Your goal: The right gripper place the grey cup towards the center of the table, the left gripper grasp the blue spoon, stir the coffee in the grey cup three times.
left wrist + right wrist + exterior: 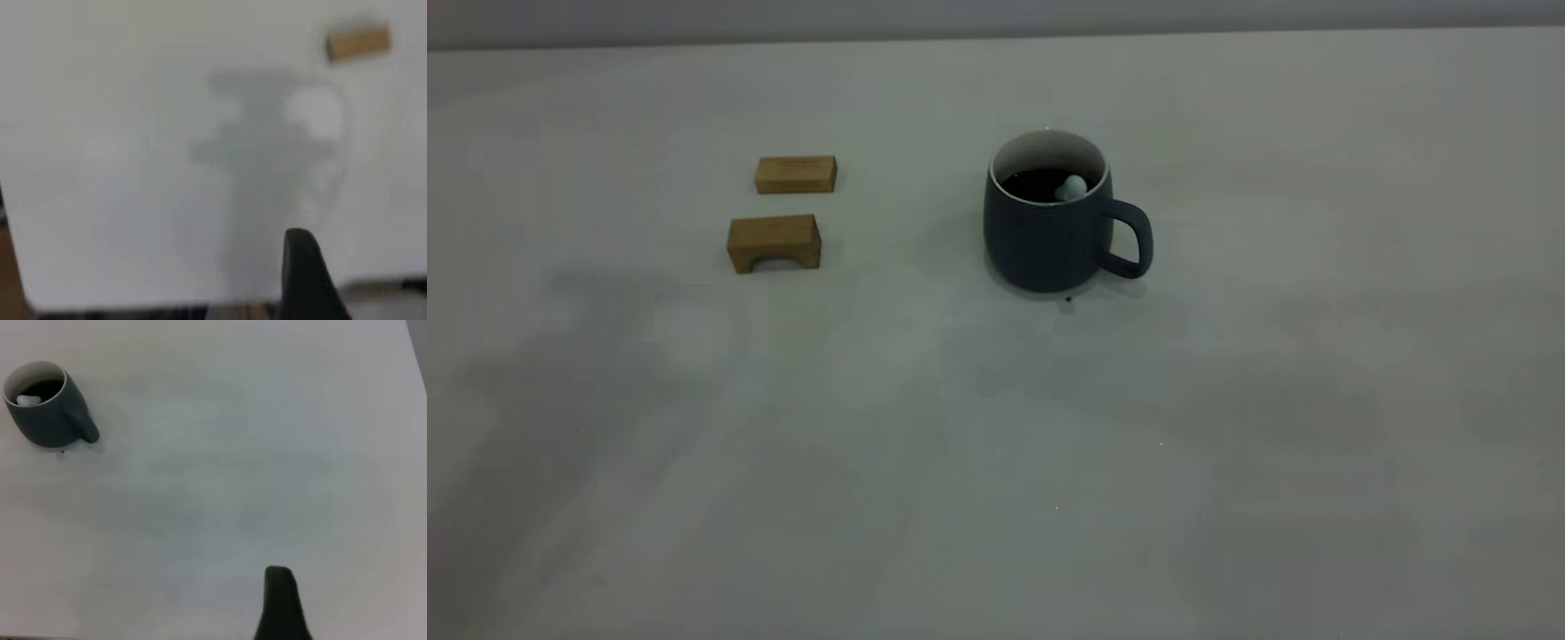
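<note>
The grey cup [1045, 240] stands upright near the middle of the table [996, 462], handle to the right. It holds dark coffee [1036, 184]. The blue spoon's pale handle end [1071, 188] pokes out of the coffee and leans on the inner wall; its bowl is hidden. Neither arm shows in the exterior view. My right gripper [300, 600] hovers far from the cup [50, 420], where the spoon [27, 401] shows too. One finger [280, 603] stands alone over bare table. My left gripper [320, 267] is over the table's edge, also with a lone finger [303, 273].
Two brown wooden blocks lie left of the cup: a flat one [795, 174] farther back and an arched one [774, 242] nearer. One block [357, 42] shows in the left wrist view. A tiny dark speck [1068, 300] sits just in front of the cup.
</note>
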Controlling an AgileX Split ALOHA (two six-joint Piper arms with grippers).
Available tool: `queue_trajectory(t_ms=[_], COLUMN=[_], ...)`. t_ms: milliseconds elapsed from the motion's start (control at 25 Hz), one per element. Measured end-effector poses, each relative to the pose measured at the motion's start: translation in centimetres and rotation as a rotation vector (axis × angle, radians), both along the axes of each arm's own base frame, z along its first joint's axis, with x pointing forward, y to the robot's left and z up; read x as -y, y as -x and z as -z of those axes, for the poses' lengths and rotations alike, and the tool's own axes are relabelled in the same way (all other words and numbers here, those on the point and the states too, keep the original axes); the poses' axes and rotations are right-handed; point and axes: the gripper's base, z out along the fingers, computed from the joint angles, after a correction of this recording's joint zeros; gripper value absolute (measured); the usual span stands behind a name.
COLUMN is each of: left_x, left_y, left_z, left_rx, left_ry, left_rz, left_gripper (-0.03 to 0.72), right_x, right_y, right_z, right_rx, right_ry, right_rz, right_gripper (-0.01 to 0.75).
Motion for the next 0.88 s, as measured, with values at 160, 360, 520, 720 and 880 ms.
queue_trajectory(t_ms=[160,360,520,720,880], left_x=[-2.3,-6.0,-7.3,-7.6,-7.6], left_y=[6.1,13.3,18.8,23.7,25.9], left_z=[2.3,3.9,4.5,5.4,6.5], left_rx=[-0.068,-0.036,0.109,0.308,0.409], left_ry=[-0.017,0.044,0.091,0.138,0.153], left_rz=[0.011,-0.119,-0.193,-0.221,-0.234], left_gripper=[0.505,0.505,0.505,0.505,0.505], right_x=[0.0,0.0,0.0,0.0,0.0], right_y=[0.0,0.0,0.0,0.0,0.0], right_z=[0.0,0.0,0.0,0.0,0.0], right_rx=[0.0,0.0,0.0,0.0,0.0], right_ry=[0.0,0.0,0.0,0.0,0.0], right_rz=[0.0,0.0,0.0,0.0,0.0], right_gripper=[0.587,0.587,0.587,0.587,0.587])
